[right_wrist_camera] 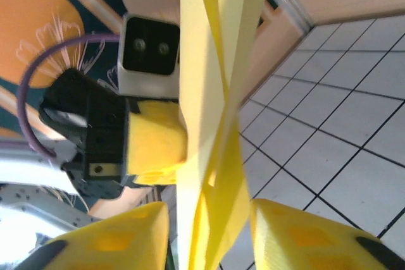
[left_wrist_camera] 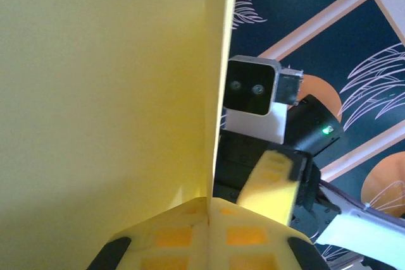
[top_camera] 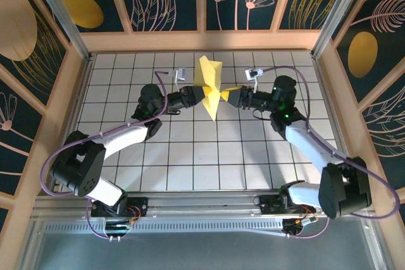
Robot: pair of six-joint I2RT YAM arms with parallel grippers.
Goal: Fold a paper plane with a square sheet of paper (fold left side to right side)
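Observation:
The yellow sheet of paper [top_camera: 211, 86], folded into a narrow pointed paper plane shape, hangs above the tiled table between both grippers, point toward the near side. My left gripper [top_camera: 197, 95] is shut on its left edge; in the left wrist view the pads [left_wrist_camera: 171, 235] meet on the paper [left_wrist_camera: 95, 93] at the gripper [left_wrist_camera: 209, 205]. My right gripper [top_camera: 231, 97] stands open at the paper's right side. In the right wrist view the folded layers [right_wrist_camera: 215, 93] pass between the gripper's [right_wrist_camera: 209, 235] spread fingers [right_wrist_camera: 297, 232], with gaps on both sides.
The white grid table [top_camera: 209, 156] is fenced by a wooden frame [top_camera: 202, 41] with dark patterned panels behind. Each wrist camera sees the opposite gripper close by: the right one's finger [left_wrist_camera: 273, 184] and the left one's pad [right_wrist_camera: 155, 143].

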